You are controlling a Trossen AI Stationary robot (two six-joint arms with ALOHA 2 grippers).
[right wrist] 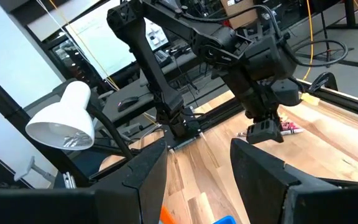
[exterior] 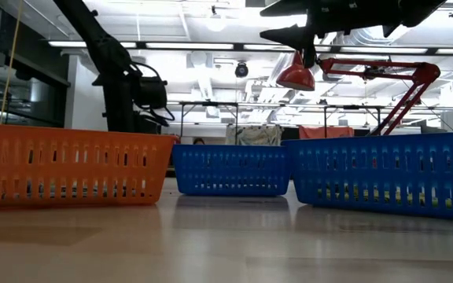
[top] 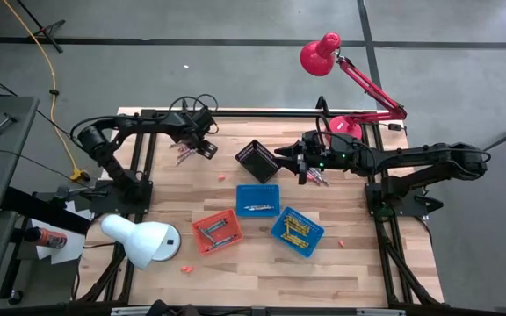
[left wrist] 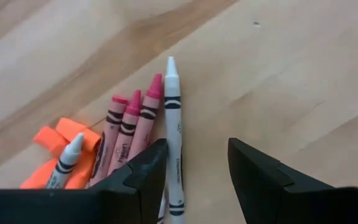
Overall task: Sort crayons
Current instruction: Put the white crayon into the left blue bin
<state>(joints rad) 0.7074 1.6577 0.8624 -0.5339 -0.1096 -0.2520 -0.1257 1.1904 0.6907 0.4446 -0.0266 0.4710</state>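
The left gripper (left wrist: pixel 194 171) hovers just above a small cluster of crayons (left wrist: pixel 129 127) near the far left part of the table (top: pixel 358 263), jaws partly open and holding nothing. A white crayon (left wrist: pixel 174 137) lies with its long axis running straight out ahead of the gripper, along the inner face of one finger — partly inside the gap but off-centre. Three pink crayons fan out just beside it, outside the gap, beyond that finger. The left arm is clearly the nearer one to this cluster. The right gripper (right wrist: pixel 197 168) hangs raised over the middle of the table beside a black basket (top: pixel 256 161), jaws partly open and empty.
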